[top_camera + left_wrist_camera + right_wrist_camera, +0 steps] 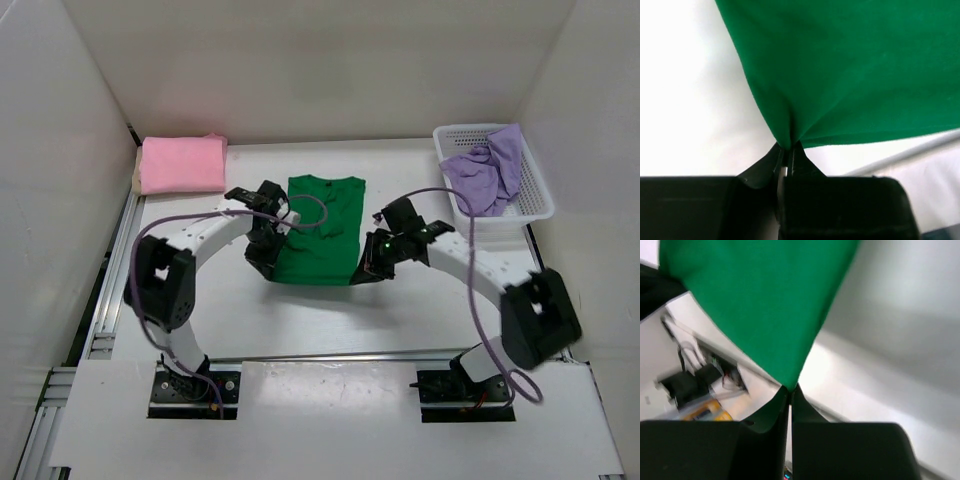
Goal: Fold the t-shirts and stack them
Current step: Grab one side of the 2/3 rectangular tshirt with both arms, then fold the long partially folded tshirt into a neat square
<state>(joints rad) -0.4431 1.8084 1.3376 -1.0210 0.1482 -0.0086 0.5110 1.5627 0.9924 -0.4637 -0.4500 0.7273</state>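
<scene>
While your left tool (pixel 787 151) and right tool (pixel 789 389) each clench a near corner of the green t-shirt (pixel 320 255), its long axis runs straight away from both.

**Both arms curled inward, jaws pinched shut**

The left gripper (pixel 787 151) and right gripper (pixel 790 390) each clamp a near corner of the green t-shirt (pixel 322 255) (one corner apiece). Both arms arc inward from their bases, elbows outward, wrists tipped downward.
</scene>
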